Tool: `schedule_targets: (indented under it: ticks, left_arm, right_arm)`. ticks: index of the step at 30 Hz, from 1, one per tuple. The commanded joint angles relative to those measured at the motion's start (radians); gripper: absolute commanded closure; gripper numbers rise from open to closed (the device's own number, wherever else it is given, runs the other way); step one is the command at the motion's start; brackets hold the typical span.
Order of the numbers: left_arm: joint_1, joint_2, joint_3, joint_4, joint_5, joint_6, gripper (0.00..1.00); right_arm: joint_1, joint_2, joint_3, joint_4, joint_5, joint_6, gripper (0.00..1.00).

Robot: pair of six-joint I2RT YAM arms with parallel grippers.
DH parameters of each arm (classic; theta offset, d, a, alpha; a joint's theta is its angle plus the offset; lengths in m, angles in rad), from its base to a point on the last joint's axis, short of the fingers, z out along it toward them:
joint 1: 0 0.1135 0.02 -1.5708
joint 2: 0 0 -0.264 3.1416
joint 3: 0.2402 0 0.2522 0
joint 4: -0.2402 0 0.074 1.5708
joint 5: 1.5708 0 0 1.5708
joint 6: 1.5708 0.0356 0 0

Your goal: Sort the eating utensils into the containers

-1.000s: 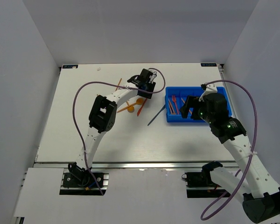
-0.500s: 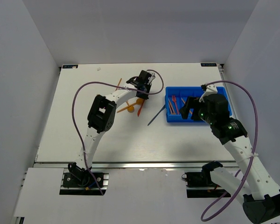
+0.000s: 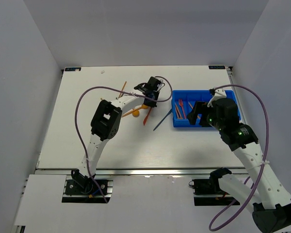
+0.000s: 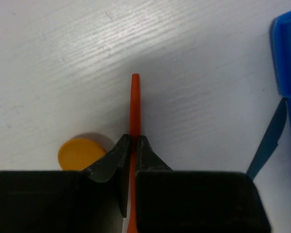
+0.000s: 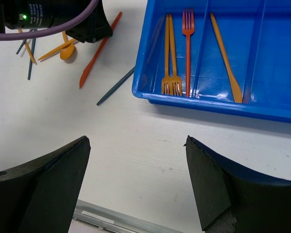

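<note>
**Left tool [image 4: 131, 145] pinches an orange-red stick [image 4: 135, 99]; right tool [image 5: 138, 194] waits open**

The left tool's jaws are clamped on the stick near one end, taking its thin edge squarely between them (whether it is off the surface [image 4: 194, 58] I cannot tell). The stick is left of the blue tray [image 5: 208, 106], beside an orange spoon [image 4: 80, 153]. The right tool hangs with jaws wide apart and empty over the surface just near of the tray, probably so as not to block the drop. Forks [image 5: 170, 53] share one compartment, so like seems to go with like.
</note>
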Motion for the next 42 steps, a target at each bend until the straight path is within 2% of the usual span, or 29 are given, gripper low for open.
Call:
schedule_targets:
  ticks: [1,11,15,16,18,19,23,28,33,36,37,39,40,42]
  left_arm:
    - [-0.022,-0.085,-0.046,-0.077,0.023,-0.075,1.00]
    - [-0.039,-0.317,-0.193,-0.022,-0.047,-0.147,1.00]
    - [-0.044,-0.415,-0.295,0.033,-0.038,-0.190,1.00]
    - [-0.047,-0.438,-0.319,0.050,-0.033,-0.201,1.00]
    - [-0.058,-0.507,-0.387,0.102,-0.020,-0.242,1.00]
    - [-0.062,-0.532,-0.410,0.122,-0.017,-0.258,1.00]
    - [-0.096,-0.651,-0.534,0.257,-0.019,-0.348,1.00]
    - [-0.130,-0.759,-0.654,0.348,-0.032,-0.440,1.00]
    - [-0.140,-0.815,-0.704,0.406,-0.020,-0.483,1.00]
    - [-0.147,-0.834,-0.715,0.414,-0.001,-0.491,1.00]
    - [-0.151,-0.837,-0.717,0.414,0.003,-0.493,1.00]
    - [-0.154,-0.849,-0.733,0.418,0.002,-0.499,1.00]
    - [-0.154,-0.855,-0.744,0.426,0.006,-0.502,1.00]
    - [-0.154,-0.881,-0.767,0.443,0.002,-0.509,1.00]
  right_arm:
    - [-0.001,-0.010,0.039,0.012,-0.026,0.004,0.16]
    - [-0.003,0.010,-0.039,0.104,-0.159,0.015,0.16]
    - [-0.001,0.030,-0.117,0.245,-0.300,0.062,0.16]
    - [0.000,0.036,-0.142,0.359,-0.387,0.085,0.16]
    - [0.015,0.047,-0.222,0.475,-0.436,0.176,0.17]
    - [0.029,0.065,-0.240,0.562,-0.425,0.203,0.17]
    - [0.126,0.160,-0.263,0.721,-0.364,0.294,0.17]
    - [0.220,0.349,-0.173,0.751,-0.289,0.320,0.18]
    - [0.259,0.467,-0.090,0.695,-0.189,0.336,0.21]
    - [0.267,0.503,-0.078,0.730,-0.192,0.329,0.32]
    - [0.269,0.515,-0.067,0.748,-0.201,0.320,0.45]
    - [0.270,0.526,-0.052,0.762,-0.212,0.306,0.57]
    - [0.272,0.535,-0.038,0.773,-0.221,0.297,0.68]
    - [0.272,0.553,-0.029,0.782,-0.221,0.270,0.78]
